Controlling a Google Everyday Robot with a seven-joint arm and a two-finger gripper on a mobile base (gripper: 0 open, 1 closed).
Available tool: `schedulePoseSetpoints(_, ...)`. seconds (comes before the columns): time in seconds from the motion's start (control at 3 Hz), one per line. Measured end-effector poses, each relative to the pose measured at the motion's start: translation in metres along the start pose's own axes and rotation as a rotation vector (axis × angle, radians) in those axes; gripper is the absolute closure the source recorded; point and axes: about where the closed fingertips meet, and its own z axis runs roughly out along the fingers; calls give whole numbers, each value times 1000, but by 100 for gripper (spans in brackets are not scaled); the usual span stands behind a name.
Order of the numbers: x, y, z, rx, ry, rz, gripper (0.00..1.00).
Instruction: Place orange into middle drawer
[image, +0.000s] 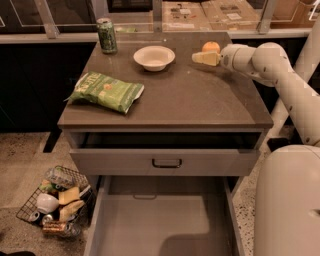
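The orange (211, 46) sits on the brown counter top (190, 100) at its back right. My gripper (204, 58) is low over the counter, just in front of the orange and partly covering its lower edge. I cannot tell whether it touches the fruit. The middle drawer (160, 227) is pulled far out at the bottom of the view, a pale-grey box with a bare floor. My white arm (270, 65) reaches in from the right.
A white bowl (154, 56) stands left of the gripper. A green can (106, 35) is at the back left and a green chip bag (106, 91) lies on the left. The top drawer with a black handle (166, 163) is slightly open. A wire basket of trash (55, 202) sits on the floor at left.
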Motion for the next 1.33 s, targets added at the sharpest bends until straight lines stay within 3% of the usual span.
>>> schedulePoseSetpoints(1.0, 3, 7, 7, -11, 5, 0, 83)
schedulePoseSetpoints(1.33, 4, 9, 9, -15, 6, 1, 100)
